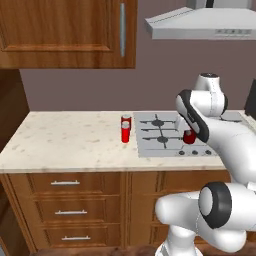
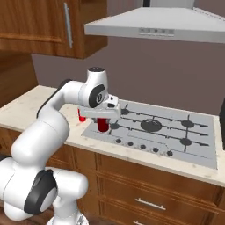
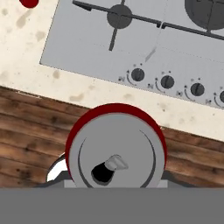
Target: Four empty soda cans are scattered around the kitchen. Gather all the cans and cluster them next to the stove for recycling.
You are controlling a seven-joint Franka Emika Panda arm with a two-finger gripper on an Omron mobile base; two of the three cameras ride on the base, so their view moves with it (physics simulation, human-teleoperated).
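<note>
Two small red soda cans with silvery tops (image 1: 125, 129) stand close together on the pale speckled stone counter (image 1: 70, 140), just to the left of the flat silver-grey gas stove with black grates (image 1: 167, 135). One can is in front and the other is right behind it. A third small red can (image 3: 116, 151) sits in the white robot arm's gripper (image 2: 103, 119), and the two fingers are closed on its sides. From the camera on the hand, the can's round silver top with its little pull tab looks very big. Below it are the front edge of the counter, the brown wood floor, and the row of black round knobs (image 3: 166, 81) on the stove. From the side, this held can hangs in front of the left part of the stove. A grey metal range hood (image 2: 154, 23) hangs above the stove, and a brown wooden wall cupboard (image 1: 67, 32) hangs above the counter.
</note>
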